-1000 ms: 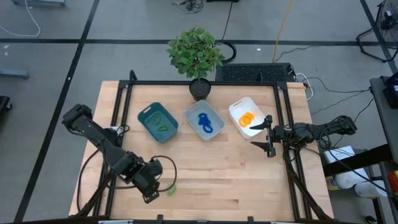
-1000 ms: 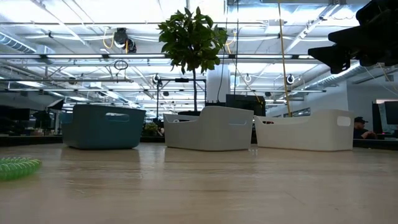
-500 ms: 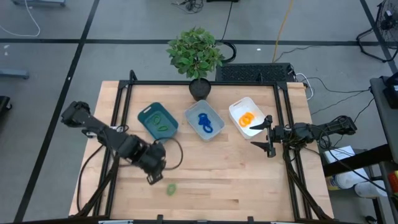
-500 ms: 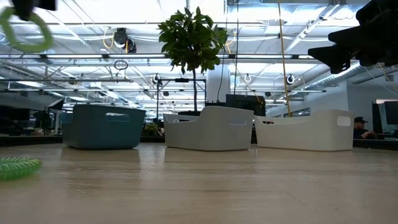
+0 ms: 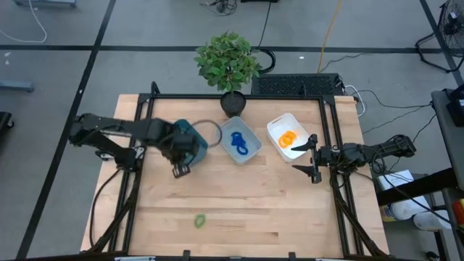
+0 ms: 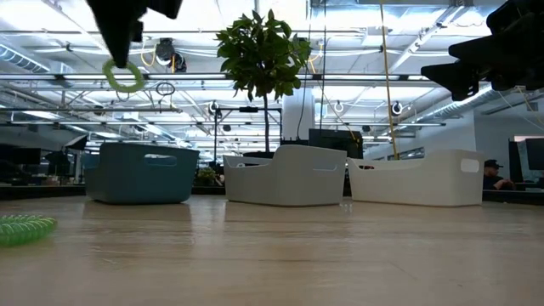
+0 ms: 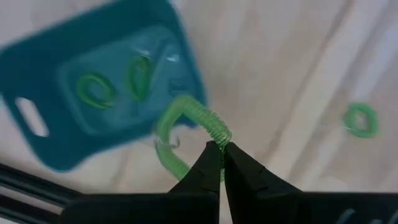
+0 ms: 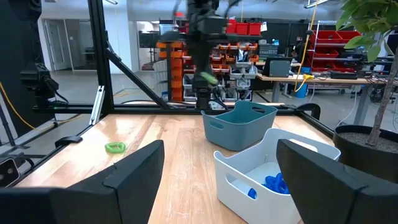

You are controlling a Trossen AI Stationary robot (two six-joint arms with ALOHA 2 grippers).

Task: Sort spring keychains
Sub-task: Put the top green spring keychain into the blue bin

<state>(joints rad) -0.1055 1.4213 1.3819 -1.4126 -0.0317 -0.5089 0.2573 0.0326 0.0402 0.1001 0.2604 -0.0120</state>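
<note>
Aloft, left gripper (image 7: 219, 148) pinching green spring keychain (image 7: 186, 134) above teal bin (image 7: 93, 87), right gripper (image 5: 313, 156) wide, idle.

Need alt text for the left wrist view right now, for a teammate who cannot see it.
The left gripper, shut on a green spring keychain, hangs above the table beside the teal bin, which holds two green keychains. Another green keychain lies on the wood.

I see a pale, matt wooden tabletop (image 5: 246, 203), smooth plastic teal bin (image 7: 56, 93), and ribbed, coiled green plastic keychain (image 7: 186, 124).
</note>
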